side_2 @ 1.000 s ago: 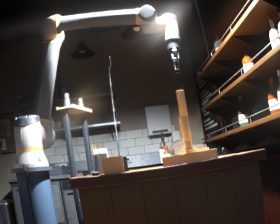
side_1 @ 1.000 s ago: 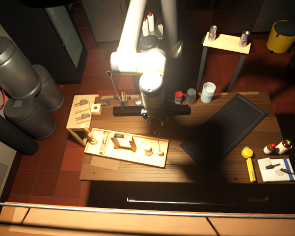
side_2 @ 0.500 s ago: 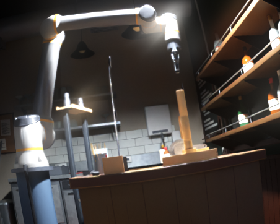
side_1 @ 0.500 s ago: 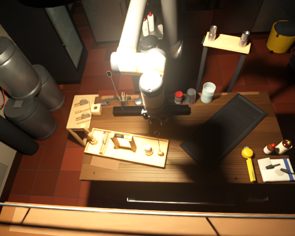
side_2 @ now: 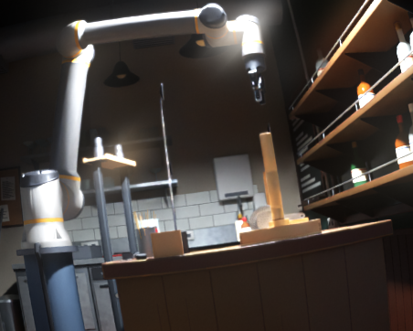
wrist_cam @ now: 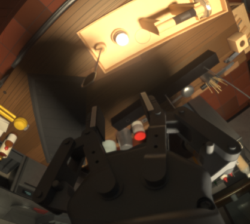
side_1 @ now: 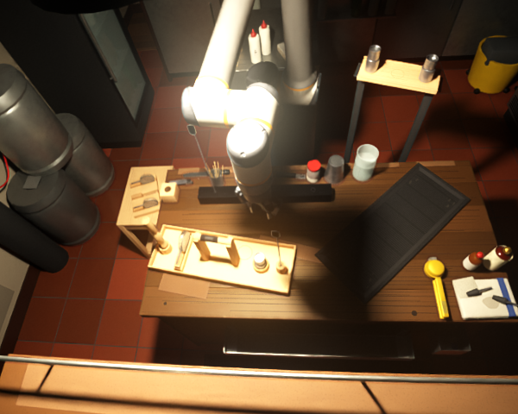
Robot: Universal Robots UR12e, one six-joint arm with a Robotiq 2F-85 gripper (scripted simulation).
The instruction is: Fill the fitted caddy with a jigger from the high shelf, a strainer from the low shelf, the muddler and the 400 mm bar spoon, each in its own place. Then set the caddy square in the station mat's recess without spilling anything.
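The wooden caddy lies on the left of the bar top. It holds a muddler standing at its left end, a strainer in its slot, a jigger in a round seat and a bar spoon upright at its right end. My gripper hangs high above the table behind the caddy, partly open and empty. The wrist camera looks down on the caddy past my fingers. The dark station mat lies askew to the right.
A long black rail lies behind the caddy, with a cup of picks and a longer spoon. A low shelf with strainers stands left; a high shelf with jiggers stands behind. Cups, a yellow squeezer and a towel lie right.
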